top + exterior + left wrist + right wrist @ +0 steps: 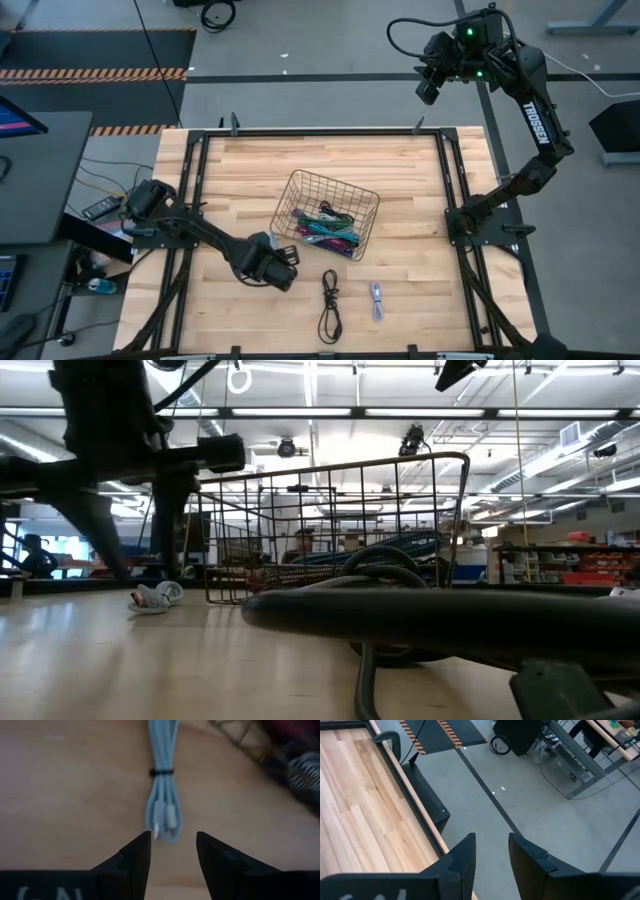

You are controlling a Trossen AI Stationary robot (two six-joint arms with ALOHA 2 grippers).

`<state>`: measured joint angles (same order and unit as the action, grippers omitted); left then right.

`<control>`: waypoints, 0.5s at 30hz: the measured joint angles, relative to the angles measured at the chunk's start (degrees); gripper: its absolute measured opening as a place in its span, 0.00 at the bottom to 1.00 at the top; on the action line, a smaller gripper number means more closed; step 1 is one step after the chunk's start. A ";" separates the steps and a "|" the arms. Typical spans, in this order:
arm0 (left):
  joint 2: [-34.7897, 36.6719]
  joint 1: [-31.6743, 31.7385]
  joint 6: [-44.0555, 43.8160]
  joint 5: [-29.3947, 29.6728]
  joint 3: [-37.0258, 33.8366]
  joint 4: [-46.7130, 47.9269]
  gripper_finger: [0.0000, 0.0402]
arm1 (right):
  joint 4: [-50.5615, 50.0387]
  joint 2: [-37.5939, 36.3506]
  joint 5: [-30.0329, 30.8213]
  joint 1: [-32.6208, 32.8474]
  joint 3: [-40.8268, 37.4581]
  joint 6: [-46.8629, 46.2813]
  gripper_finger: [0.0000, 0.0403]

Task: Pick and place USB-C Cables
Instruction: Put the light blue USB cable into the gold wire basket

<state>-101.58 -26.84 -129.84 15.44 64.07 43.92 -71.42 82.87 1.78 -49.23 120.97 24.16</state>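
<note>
- Wire basket (335, 530) mid-table, coiled cables (400, 548) inside – I see teal and dark ones.
- Black cable (440, 615) lies right up vs my lens, blurred.
- Pale cable bundle (153, 597) left of basket, on table (120, 660).
- Dark arm (110, 450) upper left.

The high view looks straight down from above, taking in the whole surface (250, 170), both arms and the floor around it. The low view sits at surface height and faces level across the surface into the room, very close to a black cable (420, 615) that fills its near part, with the basket (330, 525) behind. The left wrist view looks steeply down, close to the surface, at the pale cable (162, 785) and a basket corner. The right wrist view looks down from high up, past the surface's far right edge (410, 800), onto the floor. High, low and left wrist views share the basket (325, 212).
</note>
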 joint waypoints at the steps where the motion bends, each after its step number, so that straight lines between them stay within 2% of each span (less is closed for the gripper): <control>1: -0.34 -0.30 -0.02 -0.43 0.02 -0.02 0.41 | 0.00 0.00 0.00 0.00 0.00 0.00 0.30; 15: -2.75 -0.17 -1.45 -0.94 0.02 -0.37 0.41 | -0.03 -0.02 -0.45 0.00 0.00 -0.22 0.30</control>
<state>-104.33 -27.02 -131.30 14.50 64.09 43.55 -71.45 82.85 1.33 -49.23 120.97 23.94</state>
